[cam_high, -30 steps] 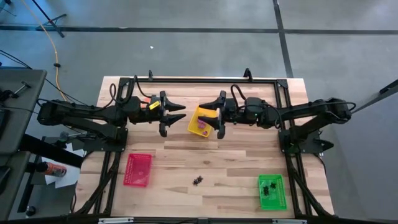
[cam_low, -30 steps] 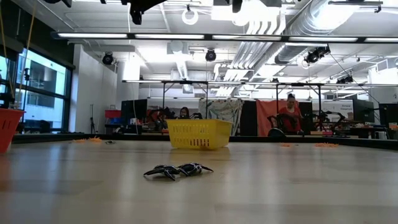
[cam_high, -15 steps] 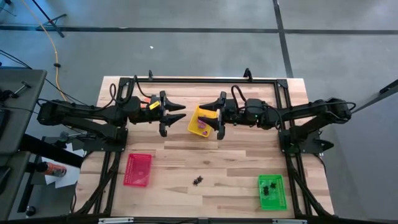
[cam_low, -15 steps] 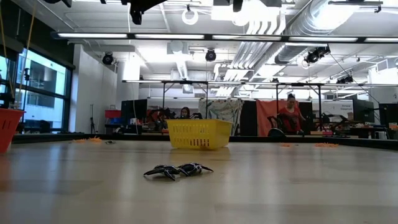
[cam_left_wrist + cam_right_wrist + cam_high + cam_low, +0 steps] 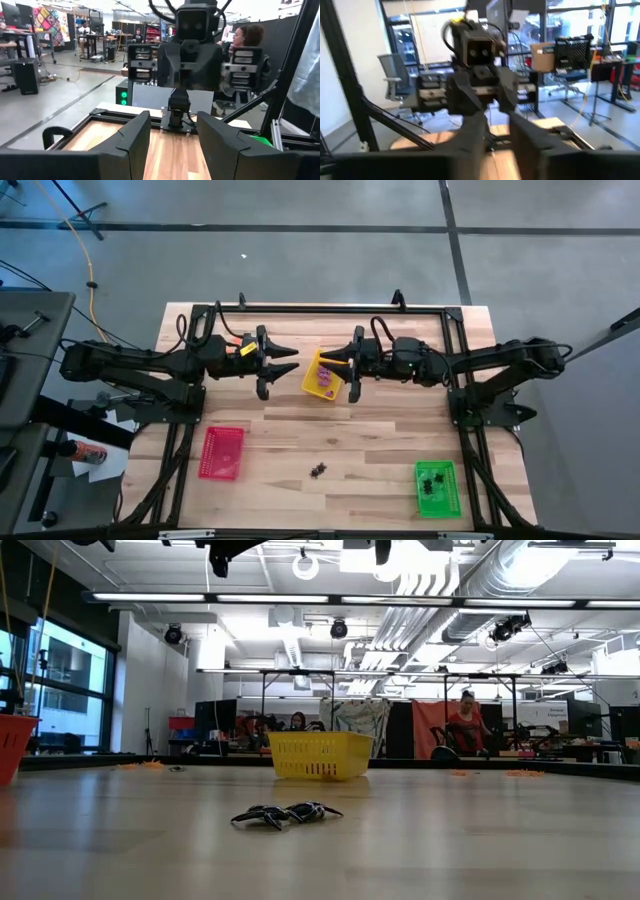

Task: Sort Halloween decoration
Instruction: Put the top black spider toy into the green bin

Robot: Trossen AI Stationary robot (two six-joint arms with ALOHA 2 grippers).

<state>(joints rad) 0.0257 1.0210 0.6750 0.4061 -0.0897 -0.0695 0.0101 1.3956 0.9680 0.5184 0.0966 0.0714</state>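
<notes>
The right gripper is narrowing its fingers and pulling slightly back from over the yellow tray compared with a second ago, while everything else is sitting as it was. In the right wrist view its two fingers are standing close together with only a slim gap and nothing visible between them, so I am judging it empty. The left gripper is hanging on the other side of the yellow tray, its fingers partly open and holding nothing. Purple trinkets are lying inside the yellow tray, and black ones in the green tray; the red tray is looking bare. The black trinkets left loose are lying on the wood well in front of the yellow tray, roughly midway between the red and green trays; the low view is showing them as a small clump stretched sideways. They are sitting about equally far from both grippers, perhaps a shade nearer the right one, which is also on the green tray's side, so the right arm is looking the likelier one for the next pick.
</notes>
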